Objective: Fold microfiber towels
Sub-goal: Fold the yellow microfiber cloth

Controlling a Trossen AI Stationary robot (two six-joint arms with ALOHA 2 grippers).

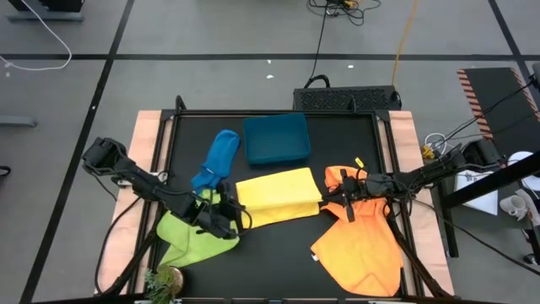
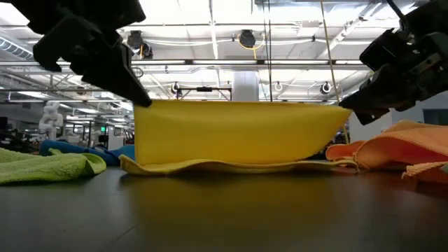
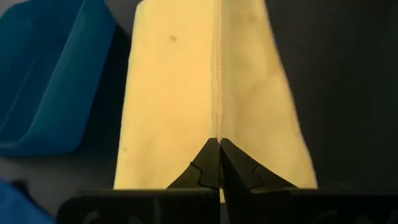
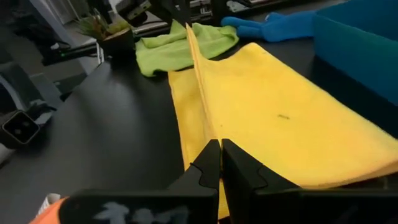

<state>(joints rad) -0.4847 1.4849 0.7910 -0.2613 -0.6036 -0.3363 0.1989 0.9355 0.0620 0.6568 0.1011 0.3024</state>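
Near edge: crumpled lime green microfiber towel (image 1: pixel 192 239) at left, heaped orange microfiber towels (image 1: pixel 361 241) at right. Centre: yellow microfiber towel (image 1: pixel 278 196), long axis left–right; left gripper (image 1: pixel 229 211) and right gripper (image 1: pixel 337 201) each pinch an end of its raised edge, fingers closed on cloth. Far: bright blue microfiber towel (image 1: pixel 218 160); rigid teal rectangular bin (image 1: pixel 276 139), apparently empty

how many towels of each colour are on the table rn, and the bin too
blue towel: 1
green towel: 1
yellow towel: 1
orange towels: a heap, I cannot tell how many
teal bin: 1
total: at least 5 things
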